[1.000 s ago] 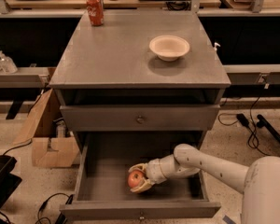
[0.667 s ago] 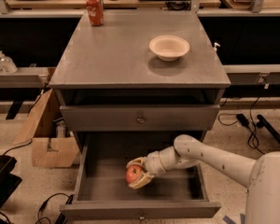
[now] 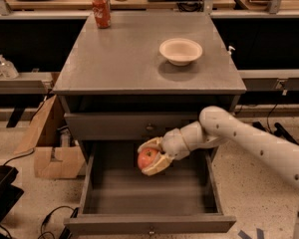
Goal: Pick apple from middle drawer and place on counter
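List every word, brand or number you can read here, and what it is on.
Red can: white script, too blurred to read.
Clear bottles: nothing readable.
Gripper, clasping the apple over the open drawer: no text.

A white bowl (image 3: 180,51) anchors the scene, with a red soda can (image 3: 101,11) standing well behind it to the left. Far left of the bowl and lower, two clear bottles (image 3: 4,66) sit above a cardboard box (image 3: 45,146). The gripper (image 3: 150,157) hangs below the bowl, nearer the camera.
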### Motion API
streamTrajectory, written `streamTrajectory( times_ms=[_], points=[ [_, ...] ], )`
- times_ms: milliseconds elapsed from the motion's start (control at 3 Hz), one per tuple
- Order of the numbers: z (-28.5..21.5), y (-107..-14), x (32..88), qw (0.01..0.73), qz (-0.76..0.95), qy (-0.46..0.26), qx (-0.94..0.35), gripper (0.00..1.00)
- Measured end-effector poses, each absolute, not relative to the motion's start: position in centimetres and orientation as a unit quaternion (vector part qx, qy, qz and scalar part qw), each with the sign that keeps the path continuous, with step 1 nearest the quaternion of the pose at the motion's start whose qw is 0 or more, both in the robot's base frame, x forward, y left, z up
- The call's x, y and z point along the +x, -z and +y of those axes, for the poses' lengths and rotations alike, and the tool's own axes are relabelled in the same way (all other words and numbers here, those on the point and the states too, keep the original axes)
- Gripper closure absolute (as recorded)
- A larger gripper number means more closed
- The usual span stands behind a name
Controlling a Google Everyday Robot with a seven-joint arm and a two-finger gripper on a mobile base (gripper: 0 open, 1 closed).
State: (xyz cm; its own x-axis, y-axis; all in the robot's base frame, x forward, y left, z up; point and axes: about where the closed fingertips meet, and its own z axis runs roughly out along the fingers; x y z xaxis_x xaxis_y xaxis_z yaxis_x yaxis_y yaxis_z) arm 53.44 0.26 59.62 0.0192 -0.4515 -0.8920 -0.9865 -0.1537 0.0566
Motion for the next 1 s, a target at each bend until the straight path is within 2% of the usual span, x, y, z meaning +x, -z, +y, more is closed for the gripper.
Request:
streamTrajectory(
  times_ms=[667, 1000],
  points=[
    [-2.9, -77.6, 57.1, 0.336, 0.590, -0.405, -0.612, 1.00],
    [-2.5, -87.2, 61.3, 0.357, 0.617, -0.378, -0.591, 1.00]
  ],
)
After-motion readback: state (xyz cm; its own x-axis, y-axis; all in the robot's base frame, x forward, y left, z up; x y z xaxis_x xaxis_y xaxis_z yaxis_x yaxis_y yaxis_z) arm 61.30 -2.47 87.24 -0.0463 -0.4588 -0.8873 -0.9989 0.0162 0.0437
